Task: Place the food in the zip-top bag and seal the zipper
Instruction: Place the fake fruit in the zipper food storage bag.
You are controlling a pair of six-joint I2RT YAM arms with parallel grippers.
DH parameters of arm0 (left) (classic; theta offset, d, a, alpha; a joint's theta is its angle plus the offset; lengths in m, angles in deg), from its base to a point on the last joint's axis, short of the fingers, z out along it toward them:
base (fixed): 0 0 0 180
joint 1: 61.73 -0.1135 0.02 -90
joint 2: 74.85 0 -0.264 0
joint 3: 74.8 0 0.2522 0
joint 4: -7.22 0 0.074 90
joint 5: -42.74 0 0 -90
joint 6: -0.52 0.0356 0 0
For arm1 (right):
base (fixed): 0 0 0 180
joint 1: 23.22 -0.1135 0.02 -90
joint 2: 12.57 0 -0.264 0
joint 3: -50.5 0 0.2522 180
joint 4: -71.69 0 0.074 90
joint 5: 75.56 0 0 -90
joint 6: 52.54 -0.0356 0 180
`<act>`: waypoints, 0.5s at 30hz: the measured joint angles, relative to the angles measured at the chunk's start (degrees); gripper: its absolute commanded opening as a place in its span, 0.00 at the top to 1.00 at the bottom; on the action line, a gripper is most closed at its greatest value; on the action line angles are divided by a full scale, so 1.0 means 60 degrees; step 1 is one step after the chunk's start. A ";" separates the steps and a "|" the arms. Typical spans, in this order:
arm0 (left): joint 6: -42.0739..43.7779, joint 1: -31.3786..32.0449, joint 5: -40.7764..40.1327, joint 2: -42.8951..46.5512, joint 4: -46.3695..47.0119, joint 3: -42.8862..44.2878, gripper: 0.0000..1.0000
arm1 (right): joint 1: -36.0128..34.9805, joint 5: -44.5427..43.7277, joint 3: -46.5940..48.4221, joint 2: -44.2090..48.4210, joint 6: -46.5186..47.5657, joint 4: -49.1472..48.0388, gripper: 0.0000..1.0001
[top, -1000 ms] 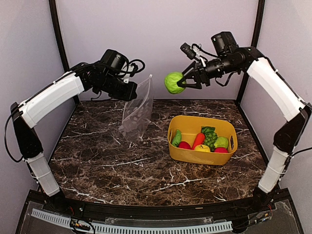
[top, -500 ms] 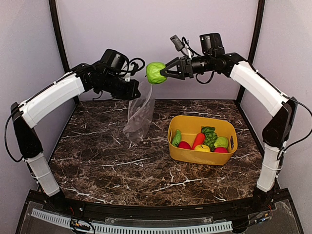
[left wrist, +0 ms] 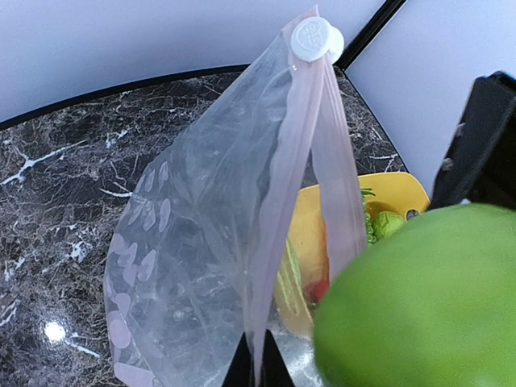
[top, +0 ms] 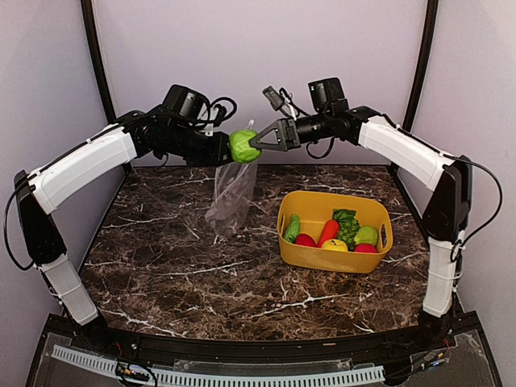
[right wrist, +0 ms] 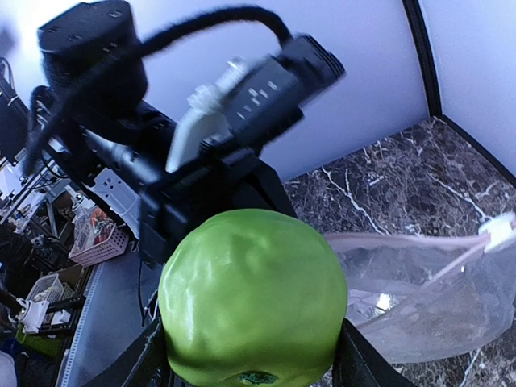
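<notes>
My left gripper is shut on the pinkish zipper strip of the clear dotted zip-top bag, which hangs above the table with its mouth up. Its white slider tab sits at the far end of the strip. My right gripper is shut on a round green toy fruit and holds it right over the bag's mouth, close to the left gripper. The fruit also fills the right wrist view and shows in the left wrist view. More toy food lies in the yellow basket.
The yellow basket stands on the dark marble table at the right, below my right arm. Black frame posts and pale walls close in the back and sides.
My right gripper has carried the green fruit leftward and slightly down, from above the basket to the bag's mouth. The left gripper has kept hold of the bag, which swung a little.
</notes>
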 measured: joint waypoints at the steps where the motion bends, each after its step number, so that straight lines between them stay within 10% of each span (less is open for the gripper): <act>1: -0.0029 0.0004 -0.0004 0.0051 0.0095 -0.0033 0.99 | -0.0025 -0.0160 -0.0146 0.0000 0.0004 0.0022 0.45; 15: -0.0233 0.0007 -0.0273 0.0430 0.0444 -0.0525 0.99 | -0.0277 -0.1985 -0.0652 0.0251 0.0714 0.0641 0.47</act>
